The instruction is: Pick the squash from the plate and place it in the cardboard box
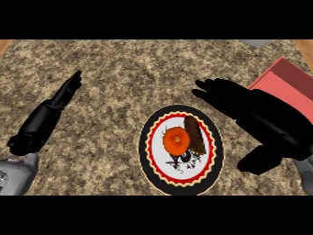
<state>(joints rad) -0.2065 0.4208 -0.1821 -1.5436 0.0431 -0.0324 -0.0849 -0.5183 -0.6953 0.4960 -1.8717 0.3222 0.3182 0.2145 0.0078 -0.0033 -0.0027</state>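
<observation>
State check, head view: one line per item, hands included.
squash: on the plate, not held.
dark long item: on the plate, right of the squash.
plate: flat on the counter, holds both.
red box: at the right edge, partly cut off; contents not visible.
left hand: open, fingers straight, at the left, holds nothing.
right hand: open, between plate and box, holds nothing.

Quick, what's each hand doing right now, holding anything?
Left hand: open, fingers straight, holding nothing.
Right hand: open, holding nothing, by the right side of the plate.
</observation>
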